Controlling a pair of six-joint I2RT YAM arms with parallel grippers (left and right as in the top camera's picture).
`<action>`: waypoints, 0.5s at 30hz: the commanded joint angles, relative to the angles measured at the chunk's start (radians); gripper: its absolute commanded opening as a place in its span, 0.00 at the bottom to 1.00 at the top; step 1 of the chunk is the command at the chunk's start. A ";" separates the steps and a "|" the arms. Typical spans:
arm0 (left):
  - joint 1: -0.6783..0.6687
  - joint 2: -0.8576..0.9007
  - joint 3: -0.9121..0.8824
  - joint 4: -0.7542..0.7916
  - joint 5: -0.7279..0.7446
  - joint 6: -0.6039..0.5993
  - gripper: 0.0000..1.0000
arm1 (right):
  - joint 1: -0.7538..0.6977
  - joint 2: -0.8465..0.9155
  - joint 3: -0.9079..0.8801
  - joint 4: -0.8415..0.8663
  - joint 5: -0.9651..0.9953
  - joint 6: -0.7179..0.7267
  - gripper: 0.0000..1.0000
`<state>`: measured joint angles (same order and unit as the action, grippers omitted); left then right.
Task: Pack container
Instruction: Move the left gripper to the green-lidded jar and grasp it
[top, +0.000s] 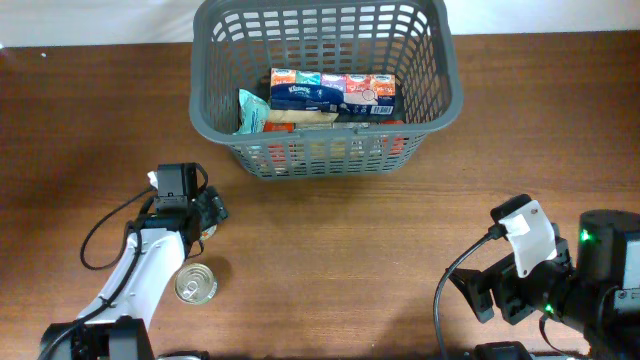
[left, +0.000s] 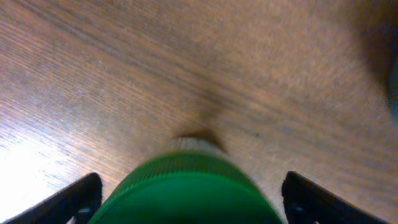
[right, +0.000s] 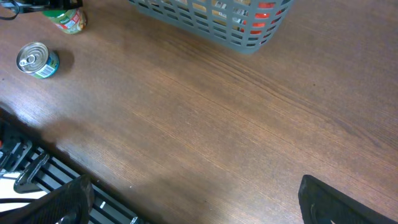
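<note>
Bare table (top: 340, 260) fronts the container (top: 330, 158) — a can (top: 196, 285) stands aside.

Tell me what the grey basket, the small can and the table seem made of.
Basket: matte grey moulded plastic, judging by its slotted lattice walls. Can: likely metal, shiny silver lid with pull ring. Table: wood or wood-look laminate, brown grain lines, slight sheen.

A brown wood-grain table (top: 350, 250) fills the overhead view. At lower left of it stands a tin can (top: 196, 285) with a silver pull-tab lid, upright. At upper middle lies a multicoloured tissue pack (top: 332, 90), with a teal packet (top: 252, 110) just left of it and a beige packet (top: 300, 118) below. Close up, the left wrist view shows a ribbed green lid (left: 186, 193) at bottom centre.
</note>
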<state>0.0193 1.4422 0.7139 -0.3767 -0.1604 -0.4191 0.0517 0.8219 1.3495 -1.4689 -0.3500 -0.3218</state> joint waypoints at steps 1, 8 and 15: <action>0.005 0.003 -0.009 0.011 0.008 -0.010 0.72 | -0.007 -0.001 -0.003 0.000 -0.009 0.002 0.99; 0.005 0.003 -0.009 0.011 0.008 -0.010 0.49 | -0.007 -0.001 -0.003 0.000 -0.009 0.002 0.99; 0.005 0.003 -0.008 0.014 0.006 -0.010 0.38 | -0.007 -0.001 -0.003 0.000 -0.009 0.002 0.99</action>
<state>0.0196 1.4418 0.7139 -0.3687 -0.1604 -0.4274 0.0517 0.8219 1.3495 -1.4693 -0.3500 -0.3214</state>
